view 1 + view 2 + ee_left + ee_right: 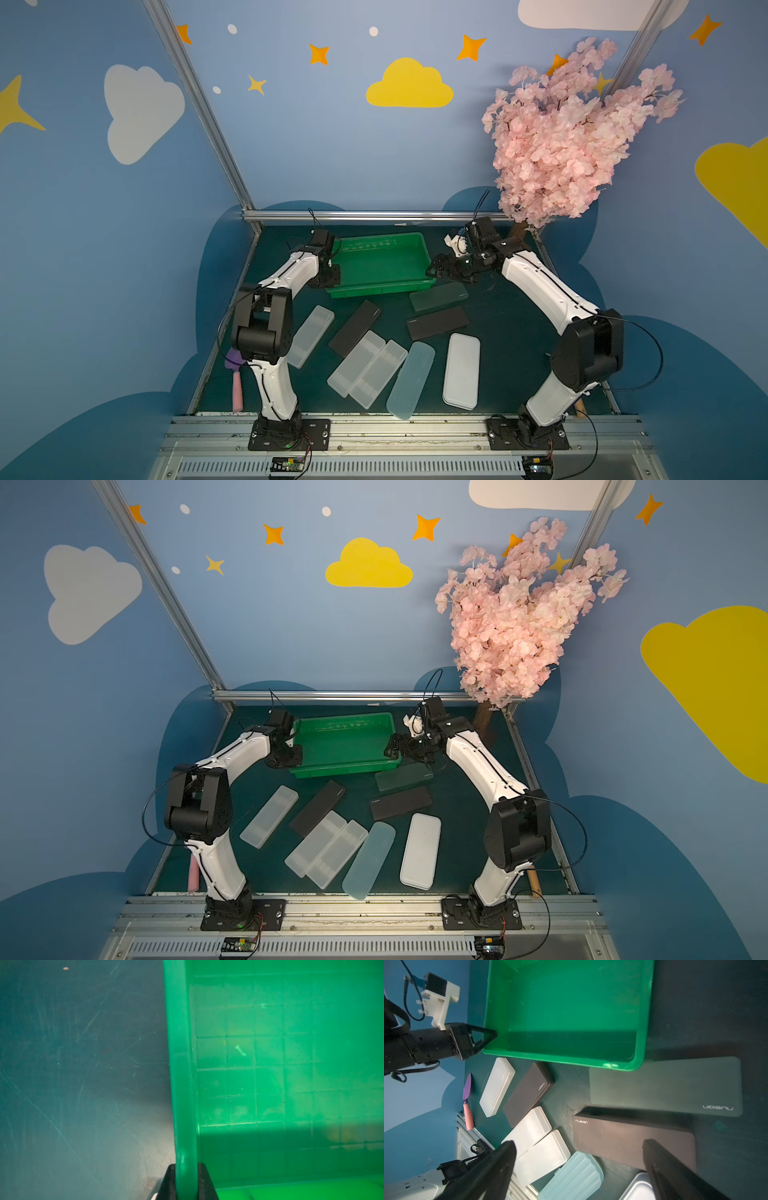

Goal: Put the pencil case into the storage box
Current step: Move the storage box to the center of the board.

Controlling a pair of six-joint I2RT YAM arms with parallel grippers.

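left arm (291, 270), right arm (540, 282): white link shells, black joint housings | black cable (660, 357) loops out at 3 o'clock of right elbow | base plate (316, 428): black, silver screws | left end effector (492, 1035): black triangular open-frame fingers, white camera bracket (446, 997) | right end effector (579, 1144): matte black fingers (500, 1159)

Left arm (291, 270) stretched forward, jaws clamped shut; right arm (540, 282) angled inward, jaws spread wide.
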